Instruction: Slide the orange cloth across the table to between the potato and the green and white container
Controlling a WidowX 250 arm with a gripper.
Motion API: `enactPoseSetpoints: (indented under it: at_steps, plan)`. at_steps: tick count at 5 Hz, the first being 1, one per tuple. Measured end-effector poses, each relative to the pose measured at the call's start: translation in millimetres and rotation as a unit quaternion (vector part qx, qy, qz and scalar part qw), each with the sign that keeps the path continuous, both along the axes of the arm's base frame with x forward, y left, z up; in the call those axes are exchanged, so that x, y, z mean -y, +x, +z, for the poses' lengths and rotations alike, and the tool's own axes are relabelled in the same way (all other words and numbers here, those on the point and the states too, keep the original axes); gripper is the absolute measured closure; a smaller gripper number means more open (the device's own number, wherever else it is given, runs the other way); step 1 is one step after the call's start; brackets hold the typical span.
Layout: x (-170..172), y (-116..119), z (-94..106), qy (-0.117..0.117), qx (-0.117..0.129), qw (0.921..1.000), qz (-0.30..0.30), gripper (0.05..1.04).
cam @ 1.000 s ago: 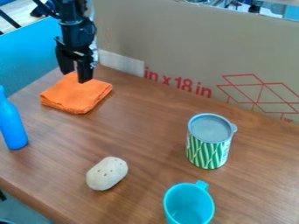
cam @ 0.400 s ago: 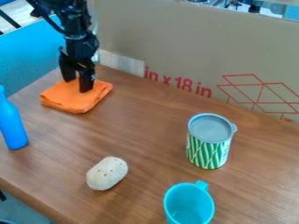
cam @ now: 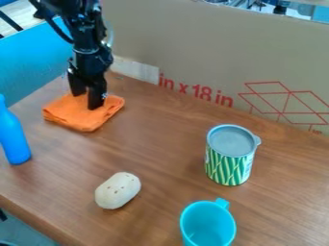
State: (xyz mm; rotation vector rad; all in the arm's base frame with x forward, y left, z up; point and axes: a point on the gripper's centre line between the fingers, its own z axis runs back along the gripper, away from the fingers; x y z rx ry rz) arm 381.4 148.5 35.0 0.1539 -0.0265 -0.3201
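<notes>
Set at the far left part of the desk (cam: 164, 144), one orange cloth (cam: 76, 118), folded into a flat pad, lying beneath the gripper. One black gripper (cam: 87, 101), pointing down, empty; fingers apart, orange cloth visible between them, tips pressing on its upper face. Step in hand, by judgement: sliding the cloth across the desk, fingers open and pressing on its top. Next move, as judged: tips low enough to catch fabric, then a firm press, fingers still apart, that slides the flat cloth along; too light a press could slide off the flat layers.

Also on the desk: one blue bottle (cam: 14, 138), upright, at the left edge of the view; one pale, oblong, speckled item (cam: 118, 190), lying near the front; one green-and-white patterned can (cam: 229, 166) with a grey lid, upright, right of centre; one turquoise cup (cam: 208, 225), just in front of the can. Behind: one cardboard panel (cam: 206, 53), red-printed.
</notes>
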Motion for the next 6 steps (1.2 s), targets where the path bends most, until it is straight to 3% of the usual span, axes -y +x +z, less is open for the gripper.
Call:
enactPoseSetpoints:
  at_steps: [1,2,5,6]
  plan:
    - [31,-12,-1.6,-0.015,-0.023,0.9987,-0.043,0.082]
    - [60,-19,-1.7,-0.079,-0.037,0.9953,-0.040,0.082]
    - [136,-38,-0.8,-0.076,-0.048,0.9952,-0.040,0.082]
    - [121,-37,5.6,-0.098,-0.031,0.9947,-0.005,0.083]
